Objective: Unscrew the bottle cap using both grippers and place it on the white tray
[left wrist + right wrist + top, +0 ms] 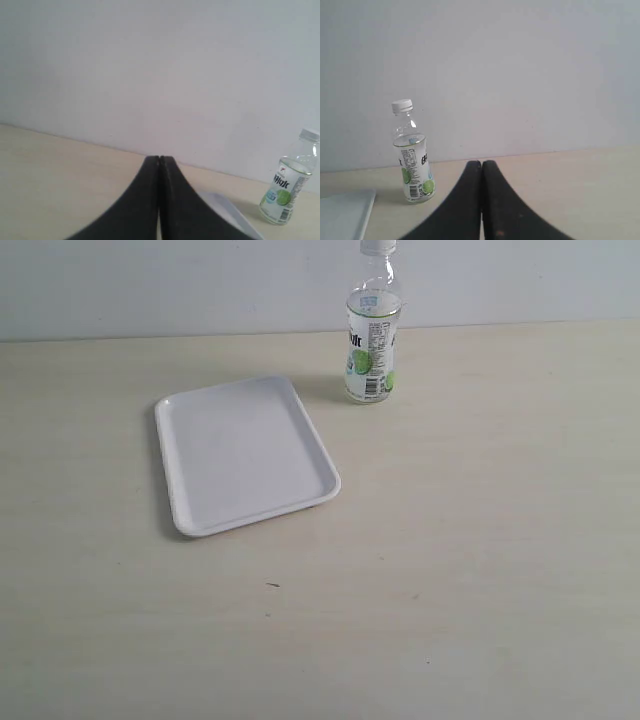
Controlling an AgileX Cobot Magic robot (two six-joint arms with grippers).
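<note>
We see the bottle (372,350) upright on the bench (480,540), at one o'clock from the white tray (245,455), bottle cap (378,246) on its neck; left gripper (159,159) and right gripper (481,163) both pressed together.

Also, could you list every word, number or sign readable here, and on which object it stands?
On the bottle label, large black letters: blurred and partly turned away, not readable.
On the same label, a block of small black print: too small to read.
On the white tray, bottle cap and table: no text seen.
</note>
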